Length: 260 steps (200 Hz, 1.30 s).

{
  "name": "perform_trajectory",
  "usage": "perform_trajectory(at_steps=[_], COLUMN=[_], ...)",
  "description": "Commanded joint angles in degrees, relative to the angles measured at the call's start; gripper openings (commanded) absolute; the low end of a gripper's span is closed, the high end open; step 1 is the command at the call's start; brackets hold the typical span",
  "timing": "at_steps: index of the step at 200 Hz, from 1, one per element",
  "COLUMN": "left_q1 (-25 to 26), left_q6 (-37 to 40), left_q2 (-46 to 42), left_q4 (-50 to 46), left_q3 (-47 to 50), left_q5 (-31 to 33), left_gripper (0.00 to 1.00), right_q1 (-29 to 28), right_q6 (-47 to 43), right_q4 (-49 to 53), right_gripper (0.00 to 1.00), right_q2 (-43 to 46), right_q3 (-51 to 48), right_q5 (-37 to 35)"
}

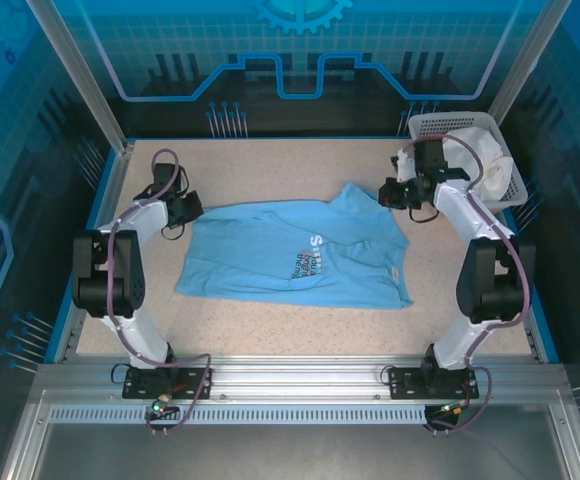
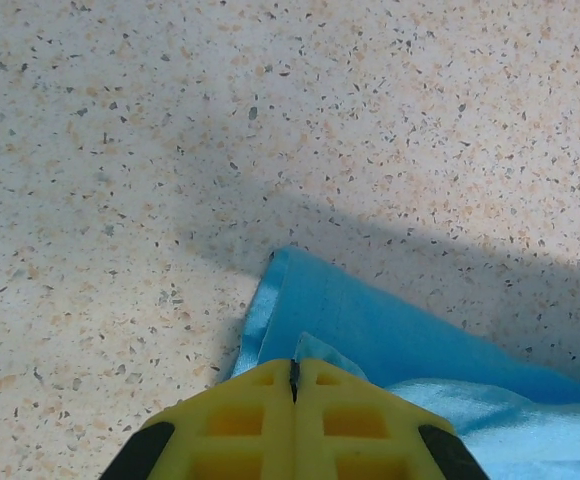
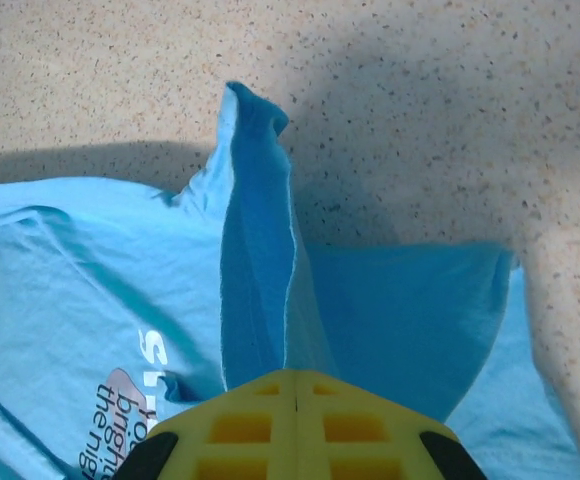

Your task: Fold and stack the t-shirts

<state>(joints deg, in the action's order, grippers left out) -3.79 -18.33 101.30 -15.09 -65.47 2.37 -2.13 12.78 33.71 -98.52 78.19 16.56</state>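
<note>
At the left side of the tabletop, the left gripper (image 2: 293,368) has its 2 yellow fingers pressed tightly together on a raised fold at one corner of the light blue t-shirt (image 1: 300,255). The hem beside that fold is lifted off the speckled table (image 1: 270,325). Opposite, the right gripper (image 3: 295,378) is likewise clamped closed, pinching a ridge of the same shirt that stands up from the surface, with a flap of blue cloth spread just to its right. Between the 2 arms the shirt lies stretched across the middle of the table, mostly flat with a few creases, its chest lettering (image 1: 310,258) facing up near the centre. Behind the right arm, at the far right corner, a white lattice basket (image 1: 450,125) holds crumpled white cloth (image 1: 495,165).
</note>
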Motion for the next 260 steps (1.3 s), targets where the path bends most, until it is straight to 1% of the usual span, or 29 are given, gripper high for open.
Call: perform_trajectory(at_steps=[1, 22, 61, 113, 147, 156, 167, 171, 176, 183, 188, 193, 197, 204, 220, 233, 249, 260], left_q1=[-0.8, -0.8, -0.7, -0.7, -0.7, -0.7, -0.7, -0.7, -0.7, -0.6, -0.7, -0.8, -0.7, -0.7, -0.7, -0.7, -0.1, 1.1], left_q6=[-1.4, -2.1, -2.7, -3.2, -5.0, -5.9, -7.0, -7.5, -8.0, -8.9, -9.6, -10.3, -10.8, -11.9, -14.2, -15.6, -16.2, -14.2], left_q2=[-2.8, -2.8, -2.7, -3.7, -4.4, -4.5, -4.4, -4.4, -4.3, -4.0, -3.9, -3.8, -3.7, -3.8, -4.8, -6.1, -6.5, -5.2], left_q4=[-0.1, -1.0, -2.8, -4.2, -4.9, -5.0, -5.1, -5.2, -5.5, -6.2, -7.1, -8.1, -9.1, -10.5, -12.7, -13.1, -12.6, -12.9], left_q3=[0.9, 0.5, 0.7, 3.3, 5.4, 6.1, 7.0, 7.2, 7.3, 7.0, 6.6, 6.0, 5.3, 4.2, 2.0, 0.9, -0.7, -3.2], left_q5=[1.0, -0.3, -2.2, -3.8, -3.1, -2.5, -2.0, -1.6, -1.0, 0.2, 1.3, 2.3, 3.2, 4.5, 6.9, 7.5, 5.4, 2.6], left_gripper=[0.00, 0.00, 0.00, 0.00, 0.00, 0.00, 0.05, 0.09, 0.18, 0.30, 0.39, 0.44, 0.47, 0.48, 0.49, 0.50, 0.54, 0.50], right_q1=[1.4, 2.3, 2.4, 2.9, 3.2, 3.2, 3.3, 3.3, 3.4, 3.8, 4.3, 4.9, 5.5, 6.8, 10.7, 11.3, 11.2, 11.0], right_q6=[-0.7, 0.1, -1.3, -1.9, -0.4, 0.5, 1.7, 2.2, 2.8, 3.6, 4.2, 5.1, 6.0, 7.3, 10.9, 12.7, 15.4, 16.9], right_q4=[-1.9, -3.9, -4.4, -2.9, -1.9, -1.9, -2.2, -2.4, -2.5, -2.4, -2.4, -2.3, -2.4, -2.5, -3.5, -5.5, -9.0, -11.4], right_gripper=[0.00, 0.00, 0.00, 0.00, 0.00, 0.00, 0.00, 0.00, 0.00, 0.07, 0.14, 0.23, 0.27, 0.30, 0.31, 0.33, 0.37, 0.39], right_q2=[3.6, 7.2, 14.1, 23.1, 28.1, 28.9, 30.2, 30.7, 31.1, 31.4, 31.6, 31.7, 31.8, 31.8, 32.1, 31.9, 30.8, 28.7], right_q3=[-2.9, -6.6, -13.4, -22.9, -27.5, -30.3, -32.4, -33.2, -34.0, -34.8, -35.3, -35.6, -35.8, -36.0, -36.4, -36.1, -35.5, -34.6], right_q5=[2.3, 5.0, 6.9, 6.5, 4.4, 4.2, 3.0, 2.1, 0.8, -0.6, -1.2, -1.9, -2.3, -2.6, -1.2, 0.2, 1.6, 2.7])
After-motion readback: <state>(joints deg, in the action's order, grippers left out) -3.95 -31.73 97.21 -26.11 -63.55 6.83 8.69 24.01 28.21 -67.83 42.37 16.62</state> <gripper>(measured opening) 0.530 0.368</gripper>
